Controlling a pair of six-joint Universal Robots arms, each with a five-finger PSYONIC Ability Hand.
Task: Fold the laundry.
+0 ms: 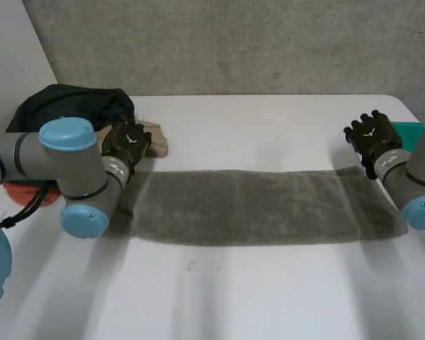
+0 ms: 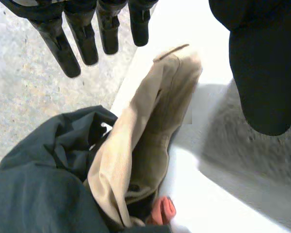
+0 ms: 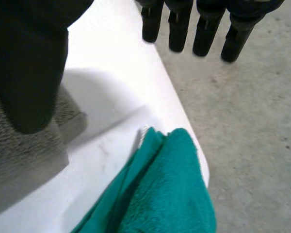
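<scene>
The grey towel point(image 1: 248, 205) is lying folded into a long, narrow band across the middle of the white surface point(image 1: 269, 120). Its long axis is running parallel to the surface's far edge, with one short end pointing toward the left edge and the other toward the right edge.

The left hand point(image 1: 127, 142) is being held at the band's far left corner. In the left wrist view its fingers point(image 2: 82, 39) are extended straight and spread away from the thumb, with nothing being grasped. The towel is not being touched.

The right hand point(image 1: 370, 134) is being held at the band's far right corner. Its fingers point(image 3: 203, 29) are likewise straight and released, staying short of the surface's far edge.

A beige garment point(image 1: 156, 138) is lying just beyond the left hand, touching a dark navy garment point(image 1: 64, 103) that is heaped at the far left corner of the surface. An orange item point(image 1: 28, 193) is partly hidden behind the left arm point(image 1: 71, 166). A teal towel point(image 3: 165, 194) is resting at the right edge of the surface, just beside the right hand.
</scene>
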